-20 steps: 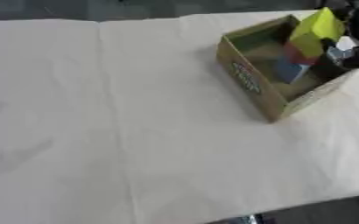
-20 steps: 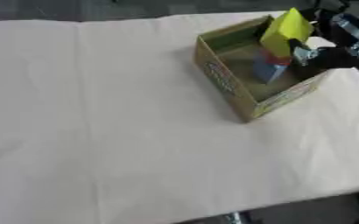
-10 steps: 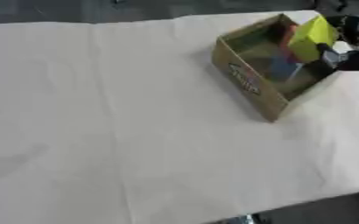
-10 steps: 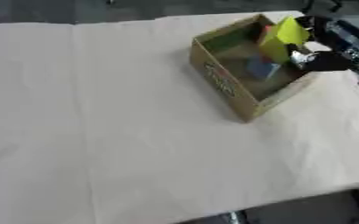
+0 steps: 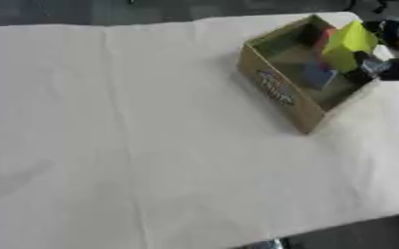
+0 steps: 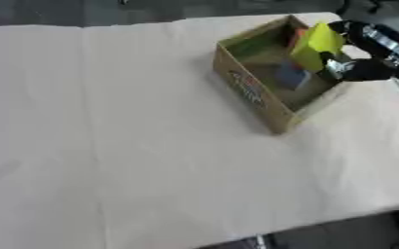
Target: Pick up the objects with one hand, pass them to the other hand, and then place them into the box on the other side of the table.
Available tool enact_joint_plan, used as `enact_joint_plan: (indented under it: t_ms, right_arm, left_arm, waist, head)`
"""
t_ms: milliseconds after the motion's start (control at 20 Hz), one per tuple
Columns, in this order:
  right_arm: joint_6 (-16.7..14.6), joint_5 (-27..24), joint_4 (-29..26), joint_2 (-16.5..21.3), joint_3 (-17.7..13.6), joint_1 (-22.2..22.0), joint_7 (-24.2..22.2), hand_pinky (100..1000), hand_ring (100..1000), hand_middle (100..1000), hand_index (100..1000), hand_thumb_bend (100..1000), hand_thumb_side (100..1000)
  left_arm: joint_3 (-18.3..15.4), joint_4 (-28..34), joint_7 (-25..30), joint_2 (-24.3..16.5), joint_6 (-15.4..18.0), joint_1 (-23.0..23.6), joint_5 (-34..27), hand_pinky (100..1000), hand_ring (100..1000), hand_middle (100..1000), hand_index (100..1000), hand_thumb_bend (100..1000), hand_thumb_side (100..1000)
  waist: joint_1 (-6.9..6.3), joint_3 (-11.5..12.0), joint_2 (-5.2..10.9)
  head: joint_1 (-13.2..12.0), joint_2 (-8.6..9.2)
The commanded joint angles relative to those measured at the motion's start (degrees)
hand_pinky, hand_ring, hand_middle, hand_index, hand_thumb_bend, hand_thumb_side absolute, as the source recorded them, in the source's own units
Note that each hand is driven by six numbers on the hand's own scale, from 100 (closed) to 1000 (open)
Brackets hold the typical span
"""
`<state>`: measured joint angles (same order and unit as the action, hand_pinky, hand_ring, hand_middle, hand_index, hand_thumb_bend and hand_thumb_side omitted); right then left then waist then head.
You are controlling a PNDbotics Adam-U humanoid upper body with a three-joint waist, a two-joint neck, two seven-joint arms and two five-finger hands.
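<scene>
I'm holding the yellow block (image 6: pixel 316 45) pinched in my right hand (image 6: pixel 362 53), tilting upright over the box (image 6: pixel 252 92).

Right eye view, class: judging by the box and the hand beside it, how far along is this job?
Done: a blue object and a red one lie in the box. In hand: the right hand holds a yellow-green object over the box. Left: releasing it. The left hand is out of view.

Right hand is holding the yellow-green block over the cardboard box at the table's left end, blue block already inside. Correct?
Not quite. The cardboard box sits at the table's right end, as the right eye view shows. The right hand does hold the yellow-green block over it, with the blue block already inside.
</scene>
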<state>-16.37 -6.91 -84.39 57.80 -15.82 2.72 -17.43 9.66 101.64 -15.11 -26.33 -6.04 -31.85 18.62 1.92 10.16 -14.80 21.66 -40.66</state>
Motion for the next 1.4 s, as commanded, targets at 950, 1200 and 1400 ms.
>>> enact_joint_plan:
  t_ms: [950,1200,1400]
  right_arm:
    - [1.82,4.49,-5.54,1.87,0.48,-0.16,-0.46,1000,964,977,1000,100,100]
    - [0.49,4.96,-4.98,2.13,0.46,0.05,-1.04,1000,965,984,1000,100,100]
    - [2.54,4.75,-4.17,2.28,0.51,0.30,0.72,1000,960,989,1000,100,236]
  left_arm:
    - [-0.38,0.74,-0.27,-0.18,0.03,-0.89,0.31,725,733,675,790,1000,701]
    - [-0.33,0.74,-0.21,-0.03,0.06,-1.00,0.43,725,732,673,789,1000,695]
    - [-0.31,0.70,-0.26,0.05,-0.05,-1.08,0.55,724,732,672,788,1000,692]
  waist:
    - [-0.27,0.26,0.25]
    - [-0.25,0.35,0.26]
    - [-0.27,0.39,0.24]
  head:
    - [-1.02,-0.17]
    - [-1.09,-0.10]
    - [-1.10,-0.10]
